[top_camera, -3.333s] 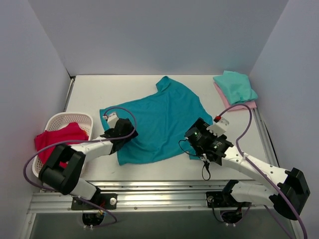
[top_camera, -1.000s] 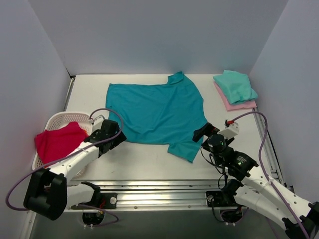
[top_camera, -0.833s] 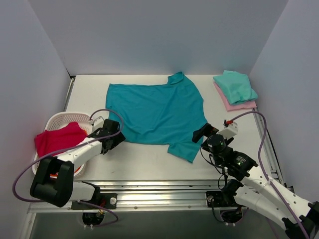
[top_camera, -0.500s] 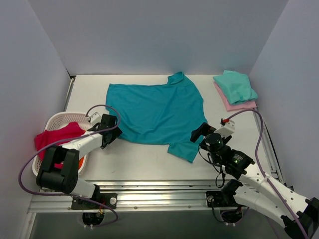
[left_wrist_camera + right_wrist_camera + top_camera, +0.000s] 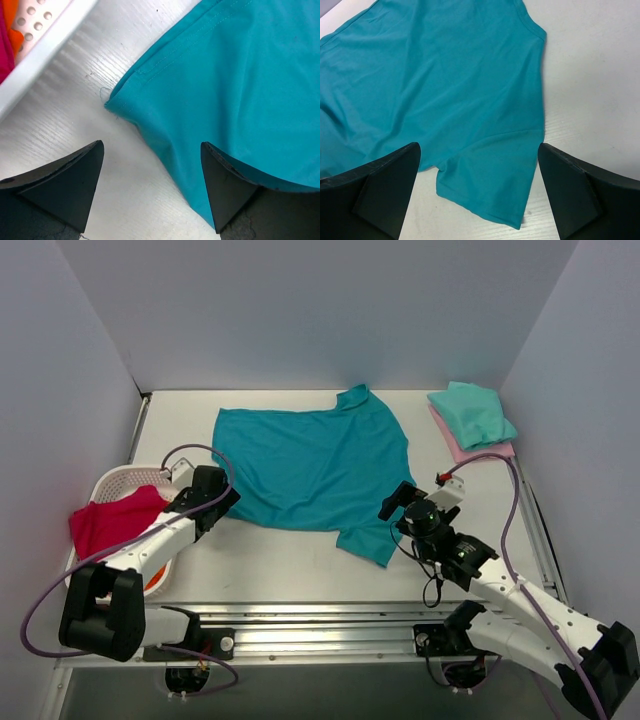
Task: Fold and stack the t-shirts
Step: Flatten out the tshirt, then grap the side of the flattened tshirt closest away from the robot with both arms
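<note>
On table, teal t-shirt flat, long axis left-right, collar right; both jaws wide, empty.

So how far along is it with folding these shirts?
Done: a folded mint-green t-shirt sits on a folded pale pink t-shirt at the far right. In hand: the teal t-shirt lies spread flat, with both arms' jaws open at its near edge, gripping nothing. Left: folding it and adding it to the stack; a red garment also waits in the white basket.
</note>
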Available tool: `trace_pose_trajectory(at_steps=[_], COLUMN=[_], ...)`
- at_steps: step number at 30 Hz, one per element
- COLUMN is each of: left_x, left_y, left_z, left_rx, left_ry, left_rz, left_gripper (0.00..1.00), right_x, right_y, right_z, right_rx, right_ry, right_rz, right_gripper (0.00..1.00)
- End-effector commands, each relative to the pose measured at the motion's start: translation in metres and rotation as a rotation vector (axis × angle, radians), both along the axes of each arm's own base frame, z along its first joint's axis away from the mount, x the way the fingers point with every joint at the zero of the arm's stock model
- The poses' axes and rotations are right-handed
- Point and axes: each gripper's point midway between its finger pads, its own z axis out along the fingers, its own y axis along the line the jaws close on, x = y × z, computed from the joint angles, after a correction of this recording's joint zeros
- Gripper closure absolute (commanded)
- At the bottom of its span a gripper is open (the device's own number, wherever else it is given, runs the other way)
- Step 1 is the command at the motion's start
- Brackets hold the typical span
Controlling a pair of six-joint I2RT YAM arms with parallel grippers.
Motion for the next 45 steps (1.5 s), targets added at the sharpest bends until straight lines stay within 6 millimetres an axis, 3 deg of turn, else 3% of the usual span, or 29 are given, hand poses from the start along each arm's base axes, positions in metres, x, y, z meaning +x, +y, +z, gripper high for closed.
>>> trace_pose_trajectory(at_steps=[1,4,7,13,14,18,20,23,27,33,35,41,45], left_x=[0.004,0.009,0.013,0.02,0.022,0.023,0.021,0.018,0.008,-0.008,-0.012,-0.018,-0.016], left_y=[0.009,0.008,0.003,-0.001,-0.001,0.002,0.004,0.01,0.014,0.016,0.02,0.021,0.02], left_z=[0.009,0.001,-0.022,-0.048,-0.049,-0.051,-0.051,-0.051,-0.052,-0.027,-0.026,-0.026,-0.025], left_rx=[0.018,0.006,-0.005,-0.017,-0.018,-0.018,-0.014,-0.007,-0.011,-0.03,-0.014,-0.013,-0.016], left_ry=[-0.045,-0.012,0.054,0.106,0.109,0.115,0.118,0.124,0.143,0.088,0.089,0.089,0.082], left_rz=[0.028,0.024,0.009,-0.001,-0.003,0.006,0.01,0.022,0.025,0.022,0.026,0.022,0.011], left_gripper=[0.13,0.13,0.13,0.16,0.25,0.47,0.65,0.81,0.93,0.92,0.87,0.85,0.86], right_x=[0.006,0.007,0.007,0.006,0.005,0.006,0.006,0.006,0.005,0.0,-0.002,-0.023,-0.048], right_y=[-0.001,-0.003,-0.004,-0.008,-0.008,-0.011,-0.012,-0.012,-0.015,-0.02,-0.016,0.021,0.028], right_z=[-0.004,-0.005,-0.007,-0.007,-0.007,-0.007,-0.007,-0.007,-0.007,-0.008,-0.013,-0.055,-0.072], right_rx=[-0.01,-0.009,-0.009,-0.005,-0.006,-0.007,-0.007,-0.007,-0.012,-0.015,-0.008,0.083,0.13], right_ry=[-0.001,0.002,0.007,0.006,0.007,0.006,0.006,0.007,0.01,0.022,0.042,0.22,0.318], right_rz=[0.0,-0.001,-0.002,-0.009,-0.01,-0.017,-0.02,-0.022,-0.027,-0.045,-0.019,0.177,0.234], right_gripper=[0.0,0.0,0.0,0.0,0.0,0.0,0.01,0.01,0.01,0.0,0.0,0.0,0.0])
